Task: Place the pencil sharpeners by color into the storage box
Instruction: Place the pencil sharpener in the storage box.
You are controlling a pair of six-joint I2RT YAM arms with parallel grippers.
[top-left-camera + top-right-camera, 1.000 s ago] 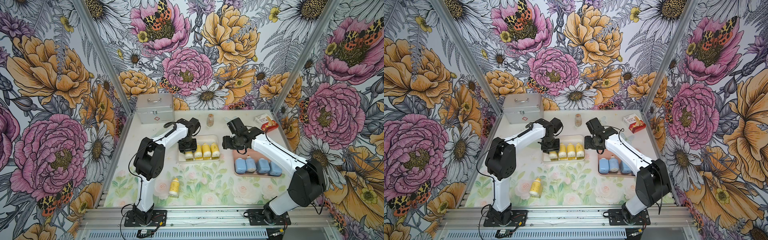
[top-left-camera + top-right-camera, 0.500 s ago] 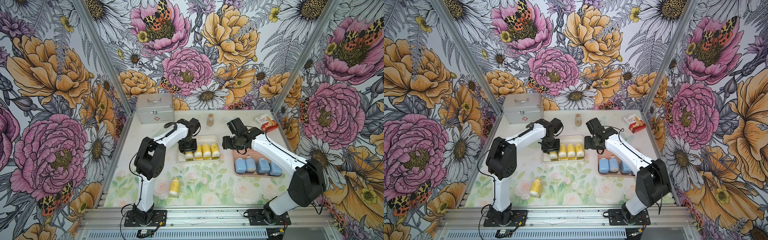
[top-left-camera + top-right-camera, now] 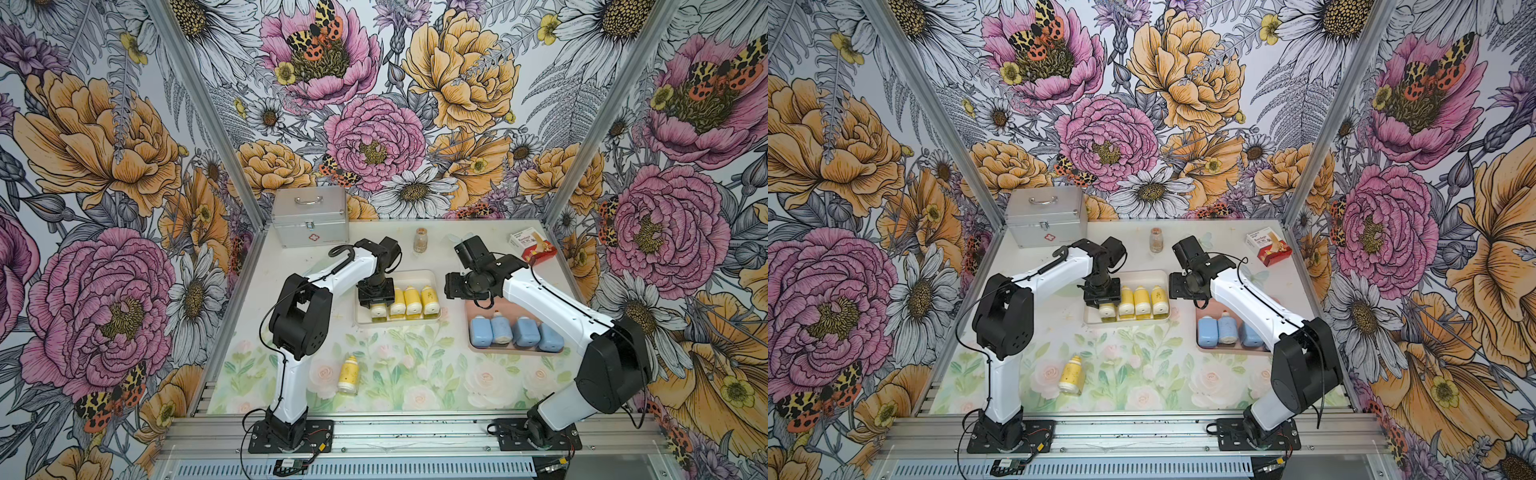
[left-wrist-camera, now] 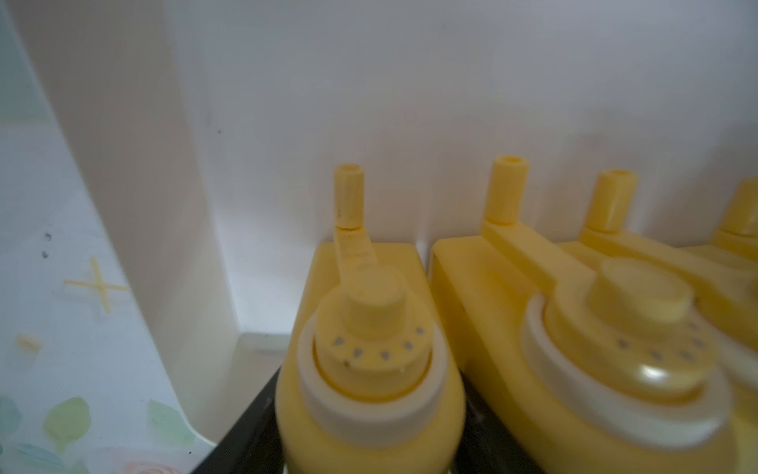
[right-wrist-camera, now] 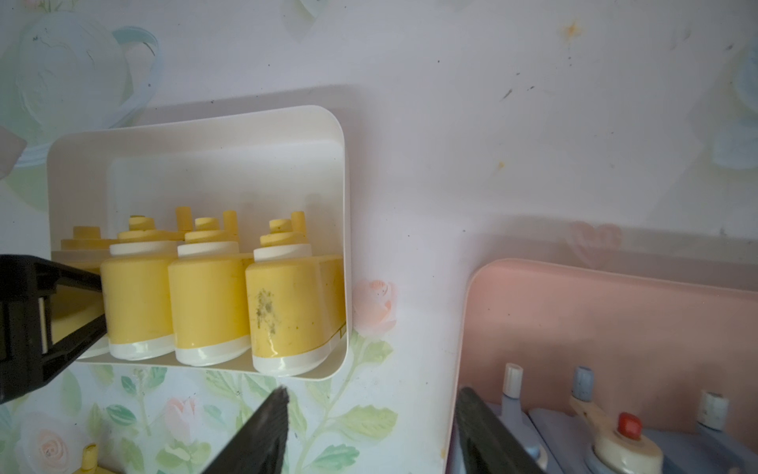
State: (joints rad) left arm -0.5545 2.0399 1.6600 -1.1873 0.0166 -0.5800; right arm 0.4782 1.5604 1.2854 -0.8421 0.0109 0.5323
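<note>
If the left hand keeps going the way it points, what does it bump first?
Probably the yellow sharpener that the left hand straddles, at the row's end in the white tray.

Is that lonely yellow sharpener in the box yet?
No, it is out. The yellow sharpener lies on its side on the mat, apart from the white tray.

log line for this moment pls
left gripper: astride leftmost yellow sharpener in white tray, grip unclear | right gripper: open, empty | pink tray: four blue sharpeners | mat: one yellow sharpener loose
</note>
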